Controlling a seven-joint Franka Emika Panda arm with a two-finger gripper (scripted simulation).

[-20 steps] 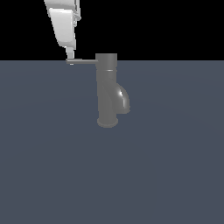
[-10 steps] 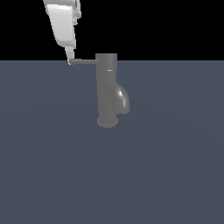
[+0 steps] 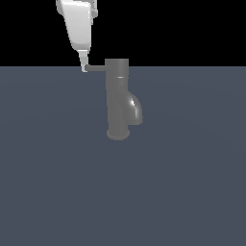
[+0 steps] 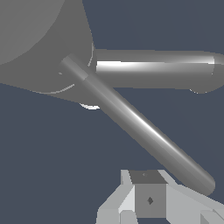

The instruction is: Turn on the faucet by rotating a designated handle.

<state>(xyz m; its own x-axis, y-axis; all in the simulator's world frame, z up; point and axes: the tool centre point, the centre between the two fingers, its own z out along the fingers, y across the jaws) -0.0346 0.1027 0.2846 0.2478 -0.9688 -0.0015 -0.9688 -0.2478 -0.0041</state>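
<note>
Gripper (image 3: 84, 68) — touching handle (image 3: 95, 67) tip, faucet (image 3: 118, 101) beyond.

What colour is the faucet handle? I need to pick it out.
Dull metallic grey handle, clearest in the wrist view.

a flat, matte slate-blue floor (image 3: 182, 182) fills the lower part of the exterior view and meets a plain black backdrop (image 3: 192, 29) along a straight horizontal line. the light is soft and even.

open floor all round faucet (image 3: 117, 101), handle (image 3: 95, 67) sticks out twd exterior view's left, tool (image 3: 84, 67) at its tip
</note>
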